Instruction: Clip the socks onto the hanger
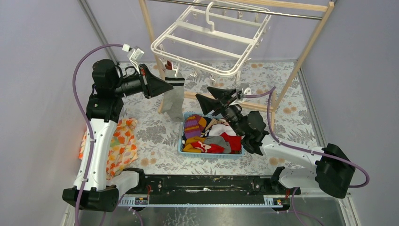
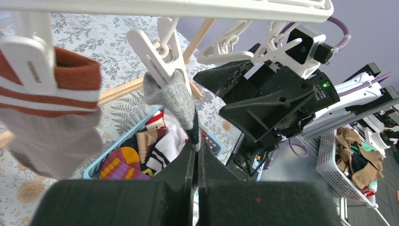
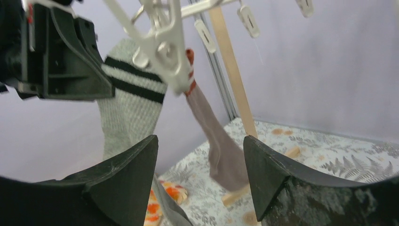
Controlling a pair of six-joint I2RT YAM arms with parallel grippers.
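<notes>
One grey sock (image 1: 175, 102) hangs vertical, nipped by left pincer (image 2: 195, 141); right pincer (image 3: 200, 141) gapes empty

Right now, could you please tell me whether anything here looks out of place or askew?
The white plastic drying hanger appears to hang tilted, its near-right corner dipping. An orange floral cloth lies crumpled outside the blue plastic basket.
</notes>
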